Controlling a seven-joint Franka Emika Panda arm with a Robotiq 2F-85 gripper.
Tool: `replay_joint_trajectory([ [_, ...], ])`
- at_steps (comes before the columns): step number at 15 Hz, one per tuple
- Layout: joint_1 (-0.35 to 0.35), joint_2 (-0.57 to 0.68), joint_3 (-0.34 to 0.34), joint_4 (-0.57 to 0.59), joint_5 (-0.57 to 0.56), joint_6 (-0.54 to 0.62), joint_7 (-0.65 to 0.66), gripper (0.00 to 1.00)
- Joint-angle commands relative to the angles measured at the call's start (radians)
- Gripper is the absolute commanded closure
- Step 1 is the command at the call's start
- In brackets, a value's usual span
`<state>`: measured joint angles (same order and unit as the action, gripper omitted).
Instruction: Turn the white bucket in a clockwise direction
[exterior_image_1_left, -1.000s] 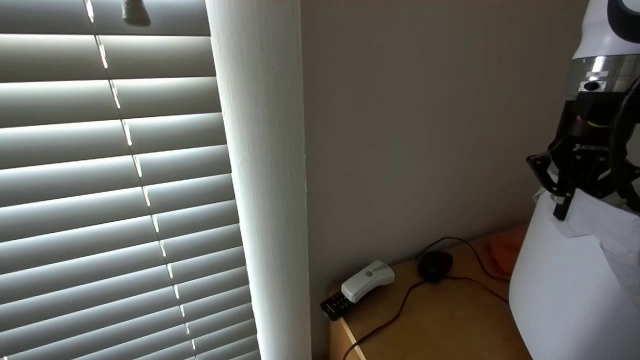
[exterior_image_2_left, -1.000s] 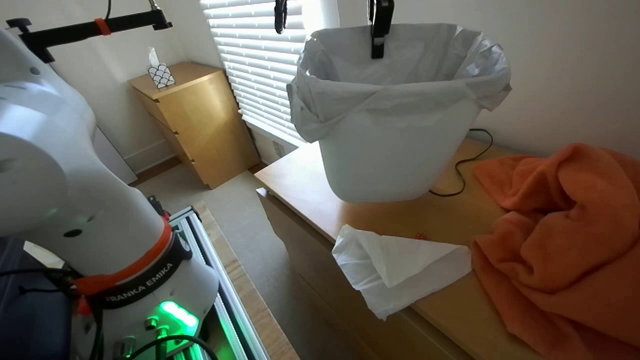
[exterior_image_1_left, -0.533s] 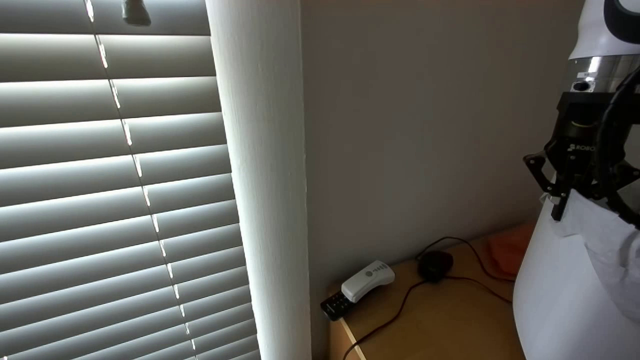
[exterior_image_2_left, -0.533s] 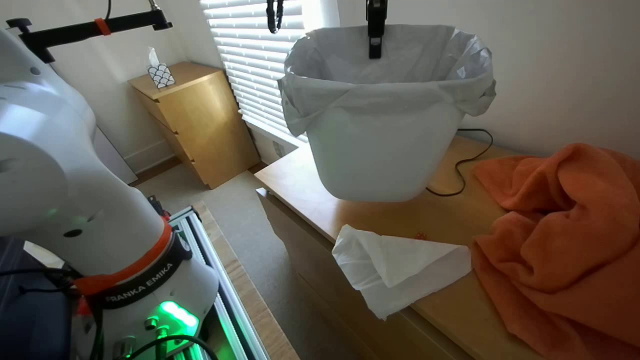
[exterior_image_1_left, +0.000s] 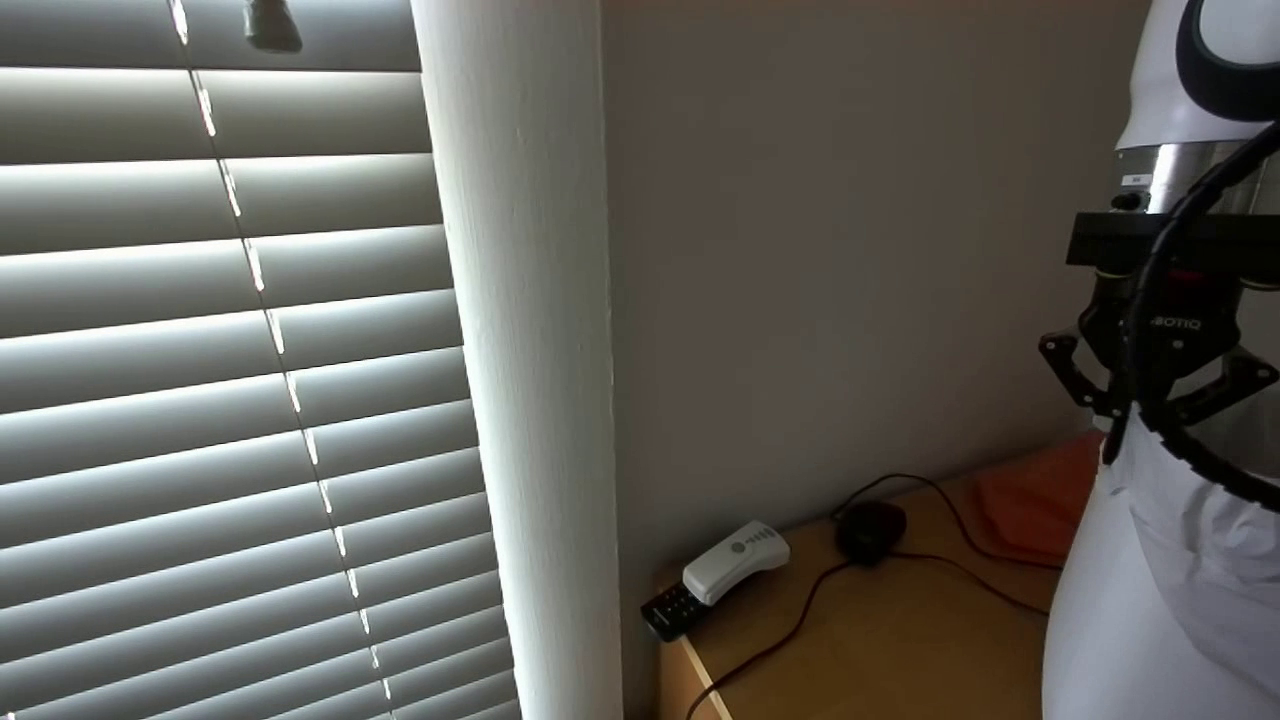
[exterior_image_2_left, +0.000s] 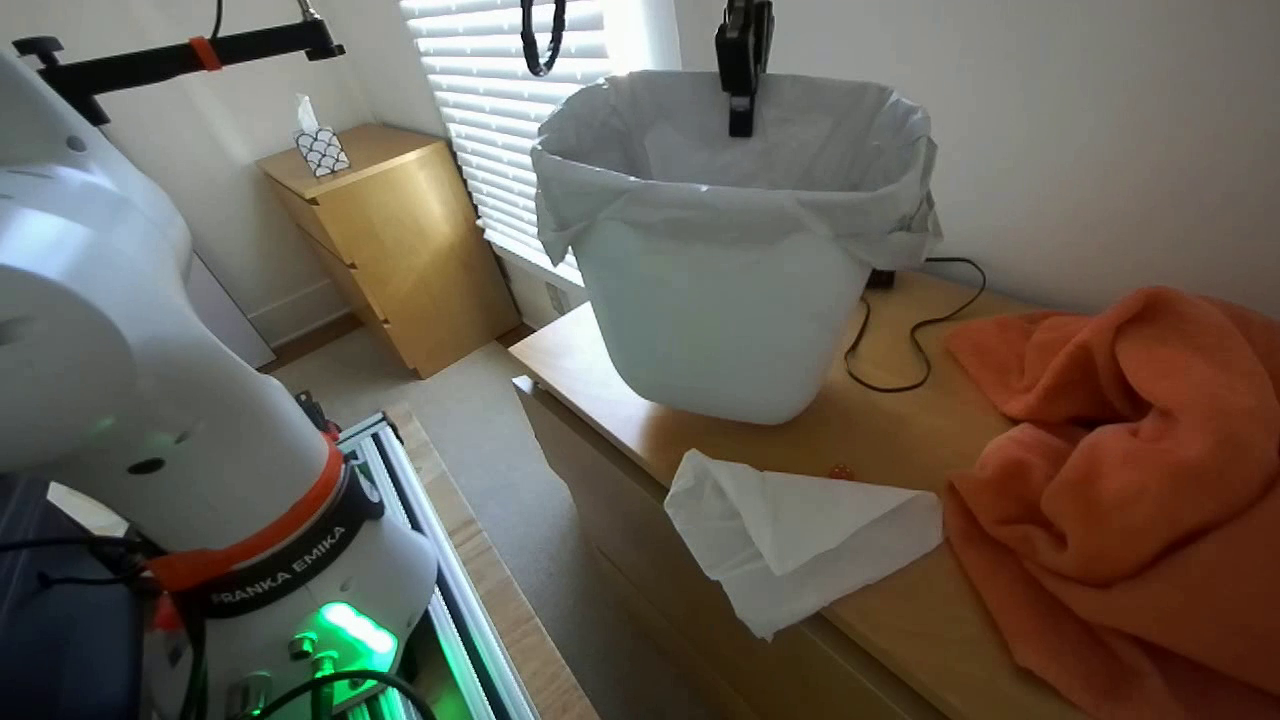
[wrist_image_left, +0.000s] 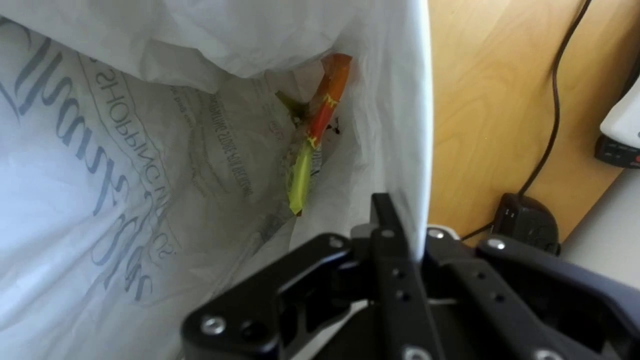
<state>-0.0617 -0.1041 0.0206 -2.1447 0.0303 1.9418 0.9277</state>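
The white bucket (exterior_image_2_left: 710, 320), lined with a white bag folded over its rim, is over the wooden dresser top, its base a little tilted. Shade lies under it; I cannot tell whether it touches the wood. My gripper (exterior_image_2_left: 741, 110) is shut on the bucket's far wall, one finger inside and the other hidden outside. In an exterior view the gripper (exterior_image_1_left: 1115, 440) and bucket (exterior_image_1_left: 1110, 620) are partly cut off at the right. In the wrist view the bucket's rim (wrist_image_left: 425, 125) runs between the fingers (wrist_image_left: 410, 230), and an orange and yellow wrapper (wrist_image_left: 320, 130) lies inside.
An orange cloth (exterior_image_2_left: 1130, 480) and a crumpled white sheet (exterior_image_2_left: 800, 540) lie on the dresser top (exterior_image_1_left: 880, 650). A black adapter (exterior_image_1_left: 870, 532) with a cable is by the wall. A white remote (exterior_image_1_left: 735, 562) rests on a black one (exterior_image_1_left: 672, 612). Blinds (exterior_image_1_left: 240, 400) cover the window.
The gripper has turned and the held bucket has turned with it. In an exterior view the bucket shifted left and lately slightly down, showing more cable behind it.
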Motion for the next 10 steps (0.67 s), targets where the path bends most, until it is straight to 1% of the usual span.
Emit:
replay_joint_trajectory([
  [1, 0.007, 0.004, -0.002, 0.021, 0.013, -0.03, 0.138, 0.99],
  [7, 0.009, 0.068, -0.002, 0.082, -0.011, -0.001, 0.371, 0.99],
  [10, 0.016, 0.103, -0.007, 0.116, -0.016, 0.003, 0.447, 0.99],
])
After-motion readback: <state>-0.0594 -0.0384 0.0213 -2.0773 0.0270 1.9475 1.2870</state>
